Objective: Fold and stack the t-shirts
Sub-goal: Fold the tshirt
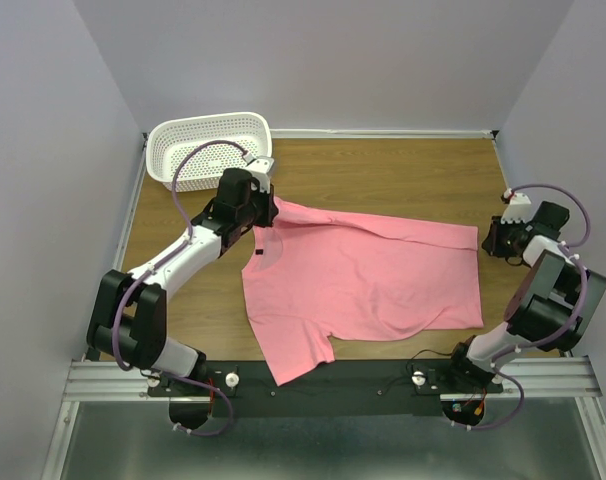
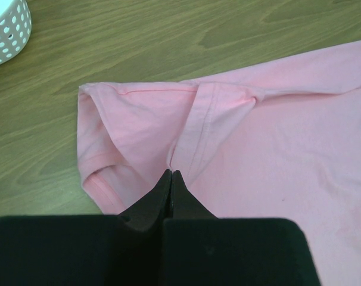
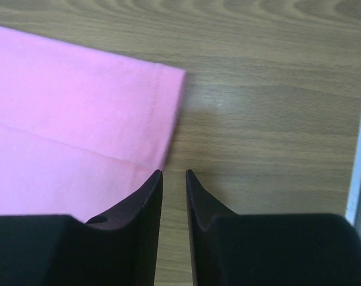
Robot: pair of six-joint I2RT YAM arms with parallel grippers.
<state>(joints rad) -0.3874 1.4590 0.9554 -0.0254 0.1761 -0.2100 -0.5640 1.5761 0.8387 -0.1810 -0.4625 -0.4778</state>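
The salmon-pink t-shirt (image 1: 363,280) is spread on the tabletop (image 1: 403,170), with its neck end nearest the white basket (image 1: 173,160) and its hem farthest from it. The left end effector (image 2: 171,174) is closed on a pinched ridge of cloth at the sleeve beside the basket. The right end effector (image 3: 173,173) is parted slightly and empty, over bare wood at the hem corner far from the basket. The blurred hem appears to lie just clear of it. With one end held, the shirt could be dragged askew or bunched, and so thin a pinch could be lost.
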